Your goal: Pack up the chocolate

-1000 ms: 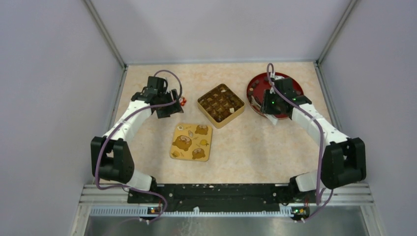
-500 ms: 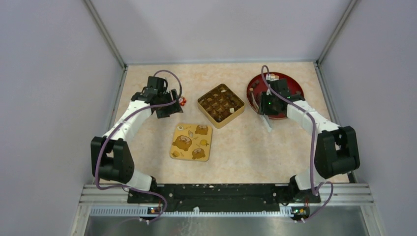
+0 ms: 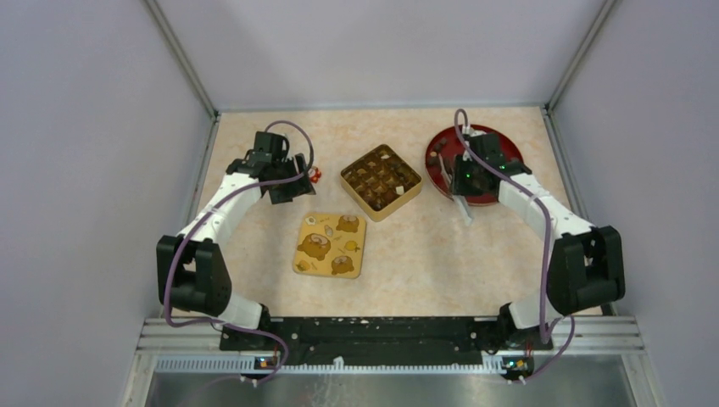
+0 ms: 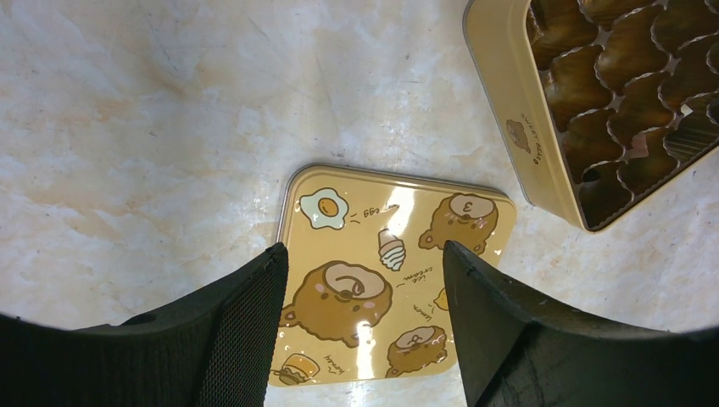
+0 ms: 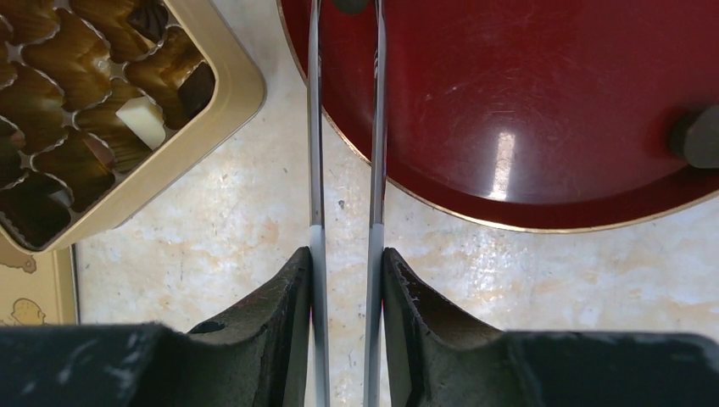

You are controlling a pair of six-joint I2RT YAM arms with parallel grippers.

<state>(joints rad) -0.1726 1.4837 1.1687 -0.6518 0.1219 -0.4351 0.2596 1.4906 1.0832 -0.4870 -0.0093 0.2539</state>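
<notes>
The chocolate lies partly as dark lumps on the red plate point(image 3: 500, 144), one at the plate's right in the right wrist view point(image 5: 699, 136). More chocolate sits in paper cups in the gold tin point(image 3: 381, 181), including a cream-white piece point(image 5: 140, 121). My right gripper point(image 5: 346, 254) is shut on metal tongs point(image 5: 315, 127). The tongs' prongs reach over the plate's left rim point(image 5: 339, 136), and a dark bit shows at their tips at the frame's top edge. My left gripper point(image 4: 365, 263) is open and empty above the yellow lid point(image 4: 398, 271), left of the tin point(image 4: 509, 110).
The square yellow lid point(image 3: 331, 244) with brown cartoon pictures lies flat in front of the tin. A small red-and-white wrapped sweet point(image 3: 315, 175) lies by my left gripper point(image 3: 288, 188). Grey walls close in the table at left, right and back.
My right gripper with the tongs moved a little left toward the plate's left edge, then eased slightly back right. The left arm has not moved.
</notes>
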